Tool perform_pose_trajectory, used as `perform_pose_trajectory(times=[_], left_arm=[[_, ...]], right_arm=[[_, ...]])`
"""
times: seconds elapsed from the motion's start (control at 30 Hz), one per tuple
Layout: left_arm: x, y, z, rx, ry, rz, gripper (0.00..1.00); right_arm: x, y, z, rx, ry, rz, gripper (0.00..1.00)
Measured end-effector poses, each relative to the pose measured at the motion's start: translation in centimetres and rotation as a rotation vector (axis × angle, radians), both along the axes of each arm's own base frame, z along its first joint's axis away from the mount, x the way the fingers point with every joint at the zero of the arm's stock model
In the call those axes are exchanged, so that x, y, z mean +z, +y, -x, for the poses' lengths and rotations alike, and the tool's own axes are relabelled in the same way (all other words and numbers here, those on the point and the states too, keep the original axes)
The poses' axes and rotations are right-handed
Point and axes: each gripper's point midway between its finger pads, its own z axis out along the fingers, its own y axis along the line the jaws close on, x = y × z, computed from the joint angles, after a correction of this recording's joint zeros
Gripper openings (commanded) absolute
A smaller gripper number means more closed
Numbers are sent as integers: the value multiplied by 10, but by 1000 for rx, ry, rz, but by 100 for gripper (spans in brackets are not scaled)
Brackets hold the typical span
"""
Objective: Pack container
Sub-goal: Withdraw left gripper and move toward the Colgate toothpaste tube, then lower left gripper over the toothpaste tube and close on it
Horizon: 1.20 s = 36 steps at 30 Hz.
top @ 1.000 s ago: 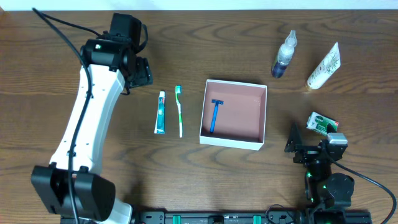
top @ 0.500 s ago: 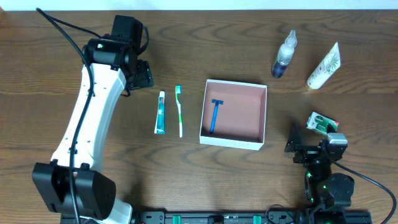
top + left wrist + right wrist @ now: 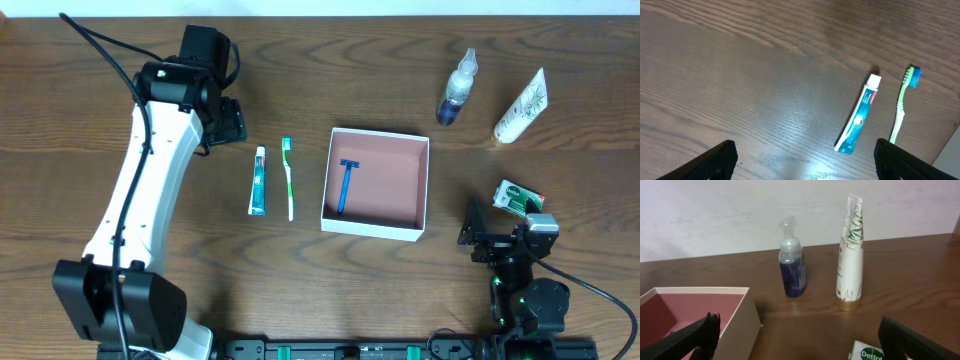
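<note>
The container [image 3: 372, 231], a shallow white-walled box with a pinkish inside, sits mid-table with a blue razor [image 3: 345, 186] lying in it. Left of it lie a toothpaste tube [image 3: 258, 181] and a green toothbrush [image 3: 289, 178], side by side. My left gripper [image 3: 228, 118] hovers up-left of them, open and empty; in the left wrist view the toothpaste [image 3: 858, 114] and toothbrush [image 3: 902, 104] lie ahead and to the right of its open gripper [image 3: 805, 160]. My right gripper [image 3: 476, 232] rests open near the front right, empty, with the container wall [image 3: 747, 315] to its left.
A spray bottle [image 3: 457, 88] with dark blue liquid and a white tube [image 3: 521, 107] are at the back right, both upright in the right wrist view. A green-and-white packet [image 3: 517, 197] lies just beyond the right gripper. The table's back edge meets a pale wall.
The left arm has shifted very slightly over the table. The right arm and all objects are where they were.
</note>
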Motion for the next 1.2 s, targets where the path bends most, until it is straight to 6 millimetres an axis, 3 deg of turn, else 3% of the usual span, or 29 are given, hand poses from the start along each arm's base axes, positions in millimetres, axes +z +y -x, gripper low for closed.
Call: perform_pose_trajectory(times=[0.53, 1.2], left_arm=[[-63, 1, 27, -5, 159, -8, 88], [-75, -8, 27, -15, 164, 48, 88]], right_arm=[[0, 0, 0, 0, 0, 0, 99], [0, 0, 0, 0, 0, 0, 99]])
